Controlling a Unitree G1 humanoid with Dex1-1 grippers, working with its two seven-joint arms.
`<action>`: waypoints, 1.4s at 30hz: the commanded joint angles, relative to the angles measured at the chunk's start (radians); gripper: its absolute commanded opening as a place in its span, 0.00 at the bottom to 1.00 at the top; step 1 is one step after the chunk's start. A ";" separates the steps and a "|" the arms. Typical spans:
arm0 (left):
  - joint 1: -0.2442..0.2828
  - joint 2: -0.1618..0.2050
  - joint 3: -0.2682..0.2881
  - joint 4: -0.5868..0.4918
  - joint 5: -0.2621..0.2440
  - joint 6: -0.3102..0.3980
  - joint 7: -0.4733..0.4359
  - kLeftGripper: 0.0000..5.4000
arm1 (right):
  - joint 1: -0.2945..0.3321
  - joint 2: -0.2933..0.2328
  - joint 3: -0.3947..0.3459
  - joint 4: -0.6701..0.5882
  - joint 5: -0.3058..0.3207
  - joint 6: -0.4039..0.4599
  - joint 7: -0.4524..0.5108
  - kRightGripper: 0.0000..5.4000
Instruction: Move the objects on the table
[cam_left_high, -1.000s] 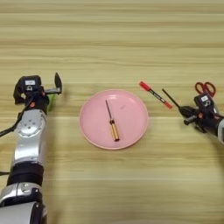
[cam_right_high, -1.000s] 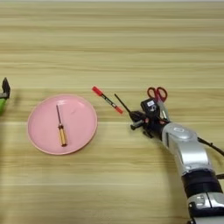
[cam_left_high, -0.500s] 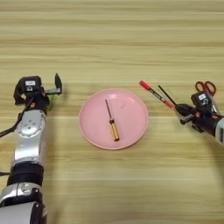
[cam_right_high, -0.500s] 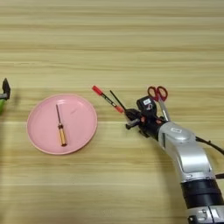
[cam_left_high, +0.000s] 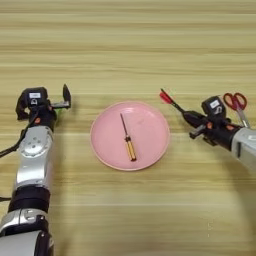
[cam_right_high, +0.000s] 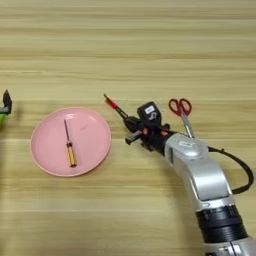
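An amber-handled screwdriver (cam_left_high: 128, 141) lies inside the round pink plate (cam_left_high: 150, 150) at the middle of the table (cam_left_high: 130, 45). Just right of the plate, my right gripper (cam_left_high: 192, 123) is shut on thin black sticks (cam_left_high: 179, 107). The sticks jut up-left from its fingers and cross the red-capped pen (cam_left_high: 165, 98). The rest of the pen is hidden under the sticks and the gripper. Red-handled scissors (cam_left_high: 235, 103) lie behind the right hand. My left gripper (cam_left_high: 59, 102) is parked open at the left, holding nothing.
The right forearm (cam_right_high: 200, 175) runs from the bottom right up to the hand, with a black cable (cam_right_high: 240, 170) looping beside it. The left arm (cam_left_high: 31, 170) runs along the left edge.
My right gripper has moved left toward the plate with the black sticks, whose tip now overlaps the pen. The left arm, plate, screwdriver and scissors have not moved.
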 joint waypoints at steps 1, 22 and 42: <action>-0.008 0.001 0.000 0.007 0.000 0.011 0.001 1.00 | 0.000 0.016 0.036 -0.021 0.018 0.049 0.007 0.01; -0.003 0.000 0.002 0.001 -0.002 0.011 0.002 1.00 | -0.016 0.054 0.139 -0.035 0.025 0.089 0.011 0.06; -0.004 0.001 0.002 0.003 -0.002 0.012 0.001 1.00 | -0.040 0.056 0.066 0.005 0.003 0.001 -0.030 0.46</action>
